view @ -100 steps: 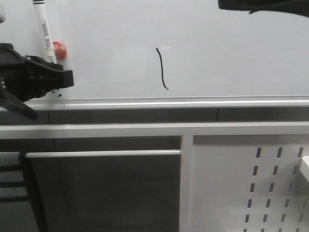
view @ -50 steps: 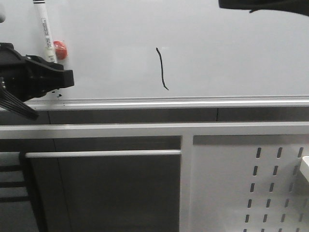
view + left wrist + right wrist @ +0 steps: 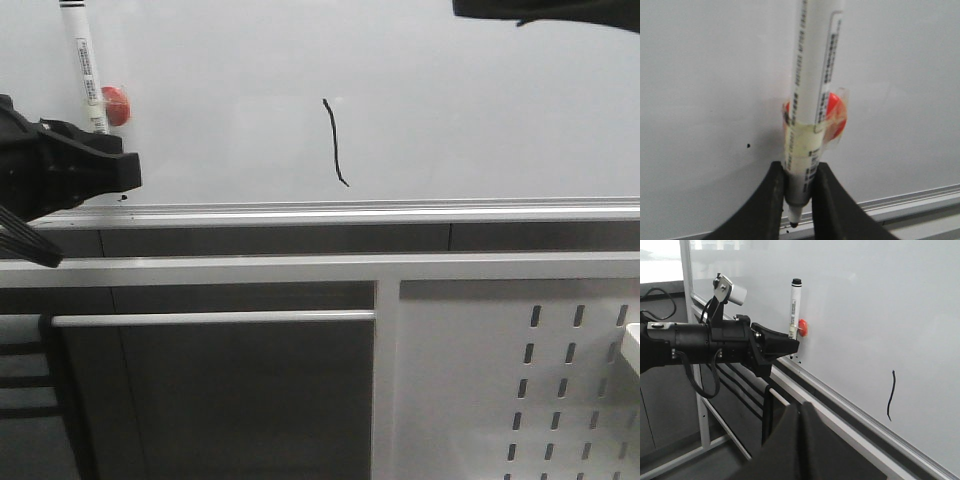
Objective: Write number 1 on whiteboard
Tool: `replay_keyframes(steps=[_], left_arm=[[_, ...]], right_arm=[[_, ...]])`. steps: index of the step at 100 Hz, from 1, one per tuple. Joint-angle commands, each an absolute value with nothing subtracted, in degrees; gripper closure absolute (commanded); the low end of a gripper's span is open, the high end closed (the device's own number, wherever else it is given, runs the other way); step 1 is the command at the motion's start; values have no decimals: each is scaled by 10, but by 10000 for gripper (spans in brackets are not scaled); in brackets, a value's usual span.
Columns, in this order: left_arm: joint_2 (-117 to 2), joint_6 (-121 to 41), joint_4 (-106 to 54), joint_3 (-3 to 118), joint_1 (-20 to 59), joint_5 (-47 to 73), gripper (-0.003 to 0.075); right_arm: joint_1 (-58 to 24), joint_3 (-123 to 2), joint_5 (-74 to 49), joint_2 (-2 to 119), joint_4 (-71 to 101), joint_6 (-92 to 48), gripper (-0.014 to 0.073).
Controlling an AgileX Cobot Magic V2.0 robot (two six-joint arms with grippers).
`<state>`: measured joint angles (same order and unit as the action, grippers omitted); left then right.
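gripping a marker (image 3: 810,115) upright, left tool (image 3: 799,197), number 1 (image 3: 335,142) on whiteboard (image 3: 480,110), right tool (image 3: 799,415) closed

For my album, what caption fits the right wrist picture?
Left hand holding the marker beside a wobbly number 1 on the whiteboard.

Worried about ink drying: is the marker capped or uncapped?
Uncapped. The marker shows a bare dark tip below the left gripper, which is shut on its barrel.

You're looking at a lab or workshop test bay: a wall-mounted whiteboard (image 3: 480,120) with aluminium rail, a white perforated metal panel (image 3: 520,380) with slots below it, bare metal framing (image 3: 215,318), grey floor
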<state>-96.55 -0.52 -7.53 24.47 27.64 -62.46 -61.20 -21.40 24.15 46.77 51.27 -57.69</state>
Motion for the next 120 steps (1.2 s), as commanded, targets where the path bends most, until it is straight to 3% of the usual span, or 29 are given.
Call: replay_keyframes(steps=[1,44,120], left_arm=[[-948,-5,-90,251,279,-678,740],[-948,-10,-179,251,279,-652,741],[-948,-24,-191,272,279,-616,741]], right_arm=[[-610,-228,272,461,502,-580,643],[-610,-228,272,461,502,-580,643],[-610,-228,264,461,503,-580,643]])
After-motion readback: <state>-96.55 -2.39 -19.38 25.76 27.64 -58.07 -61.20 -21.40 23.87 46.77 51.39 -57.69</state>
